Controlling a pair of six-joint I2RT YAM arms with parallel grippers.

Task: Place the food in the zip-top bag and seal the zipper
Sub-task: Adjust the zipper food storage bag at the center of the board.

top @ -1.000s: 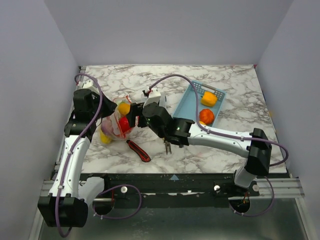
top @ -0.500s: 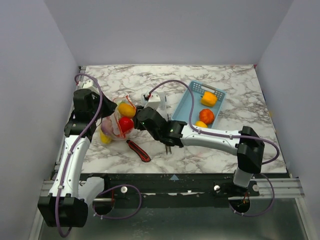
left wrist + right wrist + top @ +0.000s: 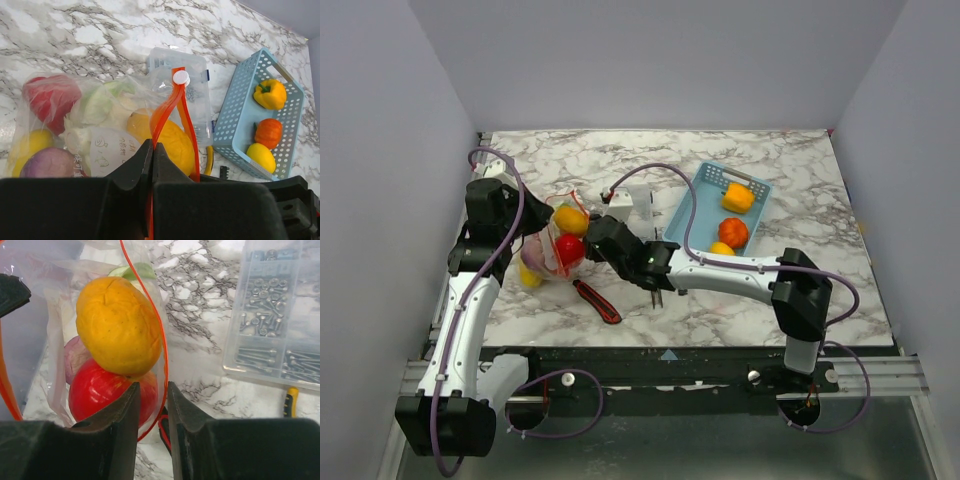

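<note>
The zip-top bag (image 3: 552, 256) lies at the table's left, holding a red piece (image 3: 100, 390), an orange-yellow fruit (image 3: 117, 325), a purple piece (image 3: 50, 162) and others. My left gripper (image 3: 152, 145) is shut on the red-orange zipper (image 3: 175, 100) at the bag's mouth, below its white slider (image 3: 180, 77). My right gripper (image 3: 152, 385) sits at the bag's right edge. Its jaws stand narrowly apart, with the zipper strip (image 3: 163, 345) running through the gap. More food lies in the blue basket: a yellow pepper (image 3: 738, 198), an orange piece (image 3: 733, 232) and a yellow piece (image 3: 722, 248).
The light blue basket (image 3: 695, 205) stands right of centre. A clear compartment box (image 3: 272, 315) of screws sits behind my right gripper. A red-and-black utility knife (image 3: 597, 301) lies just in front of the bag, and yellow-handled pliers (image 3: 290, 400) lie under my right arm.
My right gripper's jaws have narrowed from wide to a small gap, and its arm has come down at the bag's edge. The left gripper has kept its hold.
</note>
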